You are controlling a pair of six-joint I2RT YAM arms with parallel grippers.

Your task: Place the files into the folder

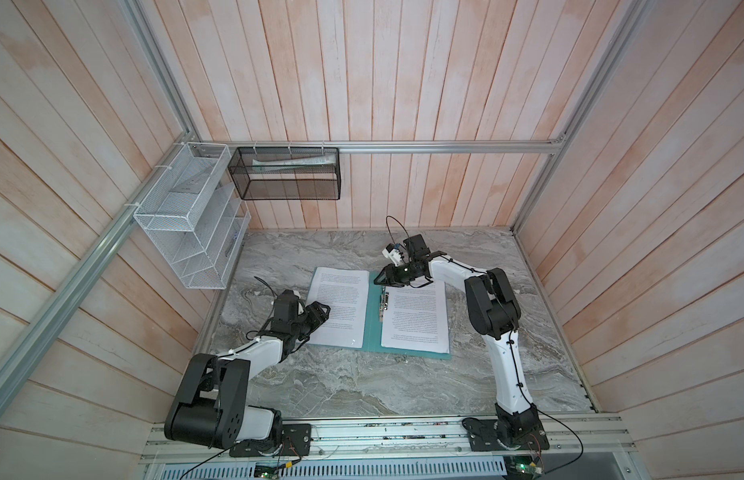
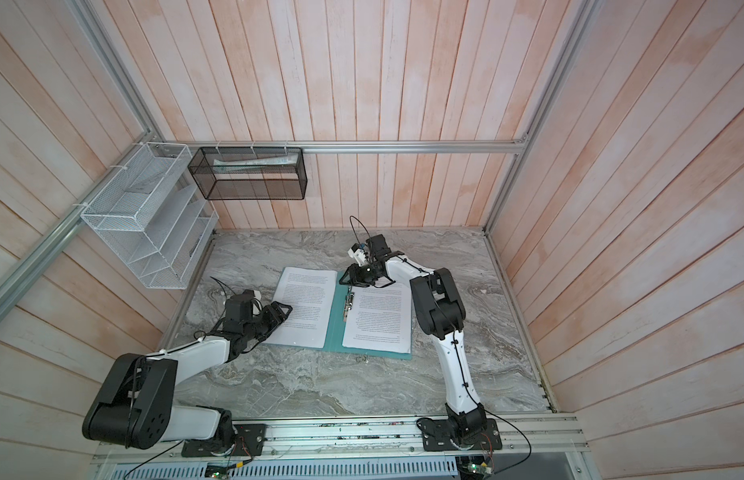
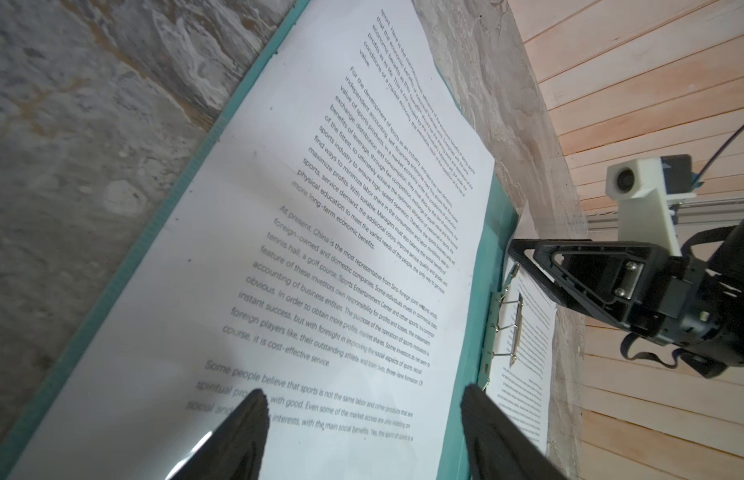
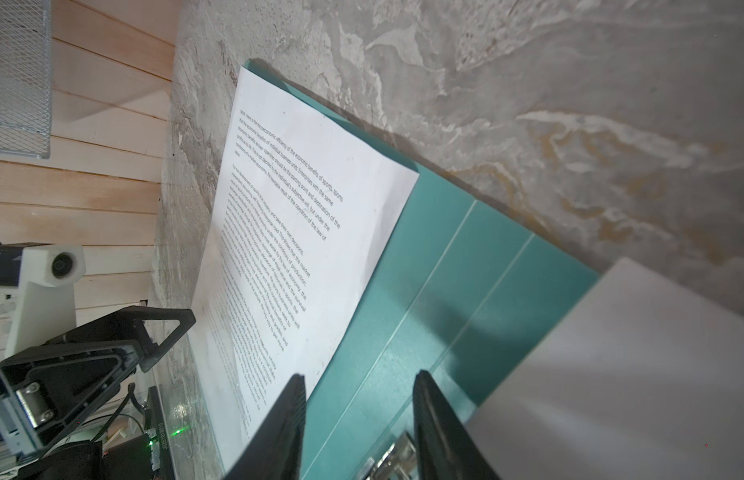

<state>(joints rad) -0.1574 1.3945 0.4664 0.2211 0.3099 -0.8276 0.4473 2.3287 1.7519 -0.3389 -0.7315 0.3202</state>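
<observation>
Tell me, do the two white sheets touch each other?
Apart. Both top views show a bare teal strip of the folder, with its metal clip, between the left sheet and the right sheet.

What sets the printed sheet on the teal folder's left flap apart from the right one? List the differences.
The white printed left sheet nearly covers its flap of the flat teal folder; the white printed right sheet leaves a teal strip bare. The left sheet lies clear of the small metal clip; the right sheet borders it. The left sheet reaches farther back than the right sheet. Both lie text up.
</observation>
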